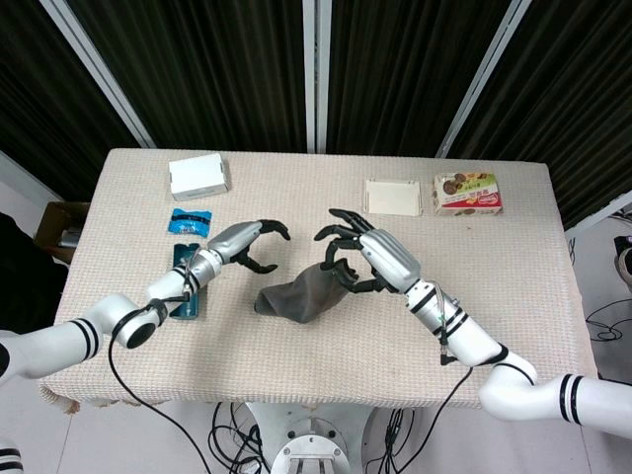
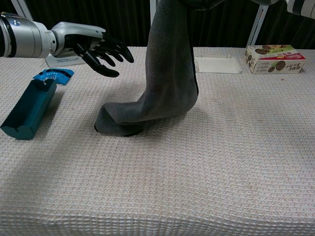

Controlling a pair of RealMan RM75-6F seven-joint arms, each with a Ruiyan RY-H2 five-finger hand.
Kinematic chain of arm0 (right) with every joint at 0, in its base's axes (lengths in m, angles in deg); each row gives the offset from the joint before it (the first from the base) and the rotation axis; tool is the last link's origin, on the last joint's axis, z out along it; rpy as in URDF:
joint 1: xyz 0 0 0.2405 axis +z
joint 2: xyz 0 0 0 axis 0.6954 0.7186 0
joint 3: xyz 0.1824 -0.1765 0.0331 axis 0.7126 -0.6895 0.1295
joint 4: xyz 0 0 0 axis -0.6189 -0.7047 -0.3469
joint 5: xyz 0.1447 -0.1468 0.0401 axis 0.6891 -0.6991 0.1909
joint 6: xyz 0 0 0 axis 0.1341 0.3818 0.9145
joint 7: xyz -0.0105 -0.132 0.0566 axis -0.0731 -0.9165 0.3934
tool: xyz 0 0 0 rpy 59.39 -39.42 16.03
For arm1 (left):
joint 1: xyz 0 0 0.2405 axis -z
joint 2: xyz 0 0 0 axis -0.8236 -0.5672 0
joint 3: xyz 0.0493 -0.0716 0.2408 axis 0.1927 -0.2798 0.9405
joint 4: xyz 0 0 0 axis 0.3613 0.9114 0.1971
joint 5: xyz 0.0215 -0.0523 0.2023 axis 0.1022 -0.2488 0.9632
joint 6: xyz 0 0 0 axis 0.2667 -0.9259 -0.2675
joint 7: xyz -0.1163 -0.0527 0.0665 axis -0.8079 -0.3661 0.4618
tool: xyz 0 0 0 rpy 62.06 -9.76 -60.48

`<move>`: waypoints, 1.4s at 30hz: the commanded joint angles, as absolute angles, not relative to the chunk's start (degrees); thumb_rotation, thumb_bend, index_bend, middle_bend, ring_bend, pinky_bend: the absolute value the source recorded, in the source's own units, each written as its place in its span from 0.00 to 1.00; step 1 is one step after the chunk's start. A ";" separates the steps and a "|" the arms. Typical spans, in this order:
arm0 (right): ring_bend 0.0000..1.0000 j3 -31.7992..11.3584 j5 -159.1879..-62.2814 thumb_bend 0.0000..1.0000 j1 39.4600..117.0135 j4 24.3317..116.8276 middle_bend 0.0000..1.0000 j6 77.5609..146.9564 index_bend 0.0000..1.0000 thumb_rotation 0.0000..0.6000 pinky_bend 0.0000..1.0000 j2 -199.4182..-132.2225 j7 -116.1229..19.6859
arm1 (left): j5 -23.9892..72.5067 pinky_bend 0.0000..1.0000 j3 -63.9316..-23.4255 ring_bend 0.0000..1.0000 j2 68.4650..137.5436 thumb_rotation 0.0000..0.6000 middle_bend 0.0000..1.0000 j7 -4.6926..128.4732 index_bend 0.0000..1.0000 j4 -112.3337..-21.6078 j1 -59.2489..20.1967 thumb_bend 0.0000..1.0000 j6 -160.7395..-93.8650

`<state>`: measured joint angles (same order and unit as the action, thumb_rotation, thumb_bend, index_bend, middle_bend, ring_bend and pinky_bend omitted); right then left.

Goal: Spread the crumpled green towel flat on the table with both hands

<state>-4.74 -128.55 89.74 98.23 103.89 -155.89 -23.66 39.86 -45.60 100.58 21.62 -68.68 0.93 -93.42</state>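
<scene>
The towel (image 1: 301,296) looks dark grey-green. It hangs in a long fold from my right hand (image 1: 363,259), which grips its upper end above the table. Its lower end (image 2: 120,120) still rests bunched on the cloth-covered table. In the chest view the towel rises out of the top of the frame, so the right hand is hidden there. My left hand (image 1: 249,243) hovers left of the towel with fingers spread and curved, holding nothing; the left hand (image 2: 101,51) is clear of the fabric.
A teal box (image 2: 27,110) lies at the left with a blue packet (image 1: 190,221) behind it. At the back stand a white box (image 1: 198,177), a white tray (image 1: 393,196) and a biscuit box (image 1: 467,193). The table (image 1: 326,365) has a woven beige cover.
</scene>
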 commanded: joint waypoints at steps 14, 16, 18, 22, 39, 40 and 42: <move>0.00 -3.31 -127.77 0.41 92.62 95.23 0.25 101.31 0.68 1.00 0.00 -157.25 -22.23 | 46.58 0.15 -45.78 0.12 107.35 1.00 0.15 11.99 0.30 -62.16 6.50 0.28 -89.59; 0.00 -2.97 -127.50 0.41 93.24 94.47 0.25 101.04 0.68 1.00 0.00 -158.00 -22.14 | 47.80 0.15 -45.42 0.12 108.48 1.00 0.15 10.46 0.30 -61.25 7.55 0.28 -89.33; 0.00 -2.71 -127.16 0.41 93.73 93.70 0.25 100.78 0.68 1.00 0.00 -158.67 -21.99 | 48.83 0.14 -44.99 0.12 109.26 1.00 0.15 9.21 0.30 -60.64 8.32 0.28 -89.31; 0.00 -2.08 -126.21 0.41 94.79 91.63 0.25 100.13 0.68 1.00 0.00 -160.11 -21.51 | 51.57 0.14 -43.56 0.12 109.86 1.00 0.14 5.80 0.30 -60.84 9.78 0.28 -90.07; 0.00 -0.86 -123.87 0.41 96.00 86.97 0.25 99.40 0.68 1.00 0.00 -161.61 -20.09 | 58.34 0.14 -35.67 0.12 110.32 1.00 0.19 -10.02 0.60 -59.92 14.64 0.51 -94.48; 0.00 -0.95 -123.93 0.41 95.89 86.97 0.25 99.44 0.68 1.00 0.00 -161.46 -20.07 | 58.16 0.14 -35.43 0.12 110.20 1.00 0.21 -10.86 0.64 -59.92 14.53 0.55 -94.88; 0.00 -1.14 -124.07 0.41 95.57 86.95 0.25 99.62 0.68 1.00 0.00 -160.92 -20.16 | 57.50 0.14 -34.99 0.13 109.66 1.00 0.26 -12.54 0.70 -59.98 14.02 0.62 -95.84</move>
<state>-1.06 -124.01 95.67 86.96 99.55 -161.05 -20.12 57.94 -35.52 109.95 -11.53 -60.14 14.27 -95.07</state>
